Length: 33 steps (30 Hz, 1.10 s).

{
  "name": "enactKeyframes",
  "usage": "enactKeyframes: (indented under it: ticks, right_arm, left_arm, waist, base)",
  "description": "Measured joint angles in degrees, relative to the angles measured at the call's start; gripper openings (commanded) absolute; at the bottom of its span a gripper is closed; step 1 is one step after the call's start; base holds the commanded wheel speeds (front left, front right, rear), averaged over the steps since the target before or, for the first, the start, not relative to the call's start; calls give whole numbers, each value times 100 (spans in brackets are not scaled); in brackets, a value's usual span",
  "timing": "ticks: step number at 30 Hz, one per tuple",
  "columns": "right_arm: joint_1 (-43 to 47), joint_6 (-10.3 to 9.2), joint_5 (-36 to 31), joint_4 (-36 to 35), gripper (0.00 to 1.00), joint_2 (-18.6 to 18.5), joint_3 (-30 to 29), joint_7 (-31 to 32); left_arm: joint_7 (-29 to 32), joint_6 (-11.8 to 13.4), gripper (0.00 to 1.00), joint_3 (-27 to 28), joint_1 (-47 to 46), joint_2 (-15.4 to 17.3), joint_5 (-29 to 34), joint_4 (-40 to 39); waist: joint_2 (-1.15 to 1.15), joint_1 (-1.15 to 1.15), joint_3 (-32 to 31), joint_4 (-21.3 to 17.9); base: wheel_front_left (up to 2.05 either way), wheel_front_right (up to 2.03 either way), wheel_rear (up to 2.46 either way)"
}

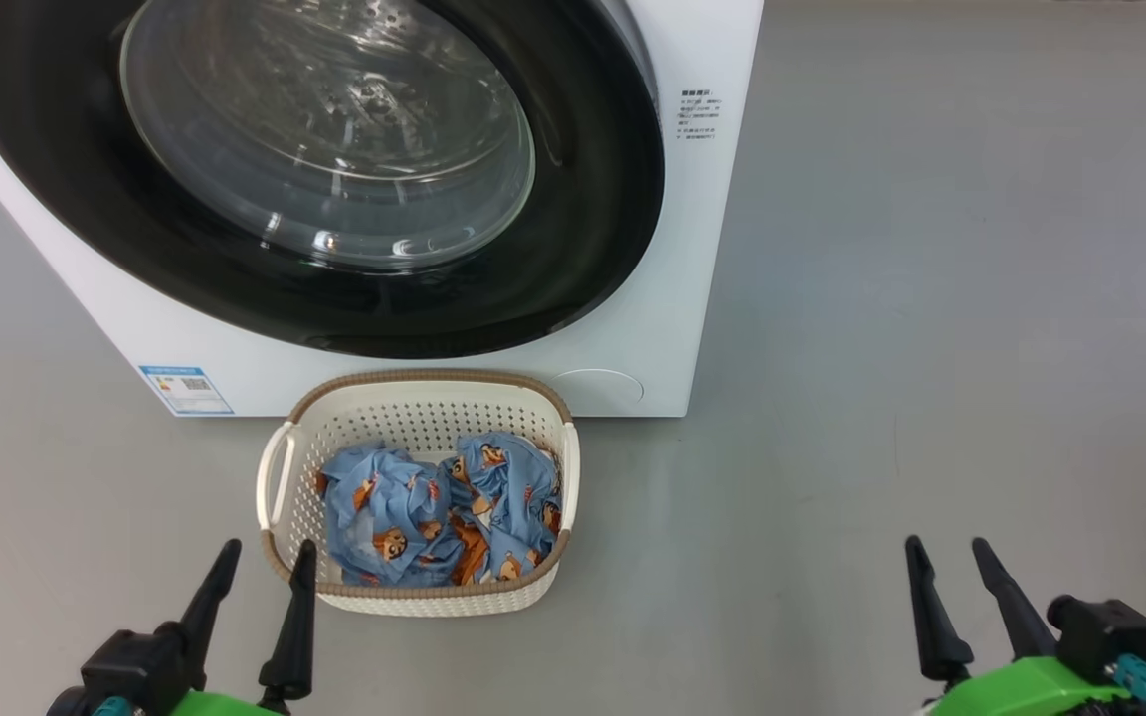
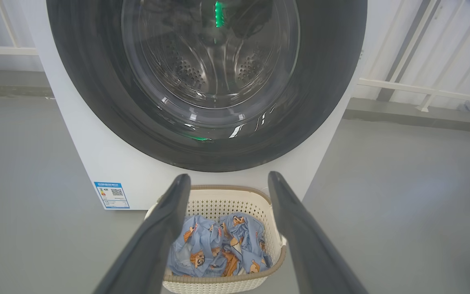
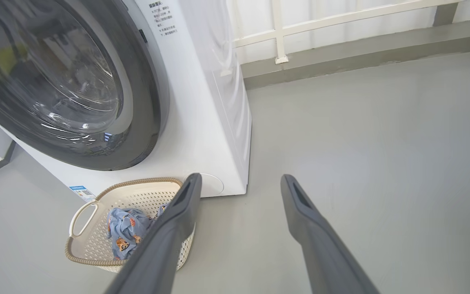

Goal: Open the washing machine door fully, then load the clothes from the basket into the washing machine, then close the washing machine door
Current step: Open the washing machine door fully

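Crumpled blue clothes (image 1: 434, 507) in perforated cream basket (image 1: 424, 418); behind, glossy round door (image 1: 334, 139) shut; left gripper (image 1: 270, 547) beside, right gripper (image 1: 946, 543) well right, both splayed, empty.

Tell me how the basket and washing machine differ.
The washing machine is a big white box; the basket is small, cream and perforated. The machine's door is shut, the basket open-topped. The basket holds the clothes; the machine's drum looks empty. Both stand on the grey floor.

Your washing machine door (image 1: 593, 199) has a glossy black rim round clear glass; the washing machine (image 1: 702, 298) is smooth white. The basket (image 1: 424, 418) is perforated cream plastic with a woven-look rim, the clothes (image 1: 389, 517) crumpled printed cloth, the floor (image 1: 931, 348) smooth matt grey.
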Motion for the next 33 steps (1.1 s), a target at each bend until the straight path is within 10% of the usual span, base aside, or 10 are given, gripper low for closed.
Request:
enactKeyframes:
  ticks: [4,23,33]
  right_arm:
    - [-195,0,3,-23,0,4,100,0]
    - [-2148,0,1778,-110,0,-159,272,-26]
    - [-3382,0,3995,-170,0,-460,430,-43]
  left_arm:
    - [0,0,100,-10,1,-44,0,0]
    - [0,0,100,-157,-119,-88,-44,-29]
    - [-1,0,100,-310,-379,-75,-102,-83]
  waist:
    - [0,0,-7,11]
    - [0,0,181,110]
    - [0,0,439,254]
  base:
    - [0,0,0]
    - [0,0,0]
    - [0,0,0]
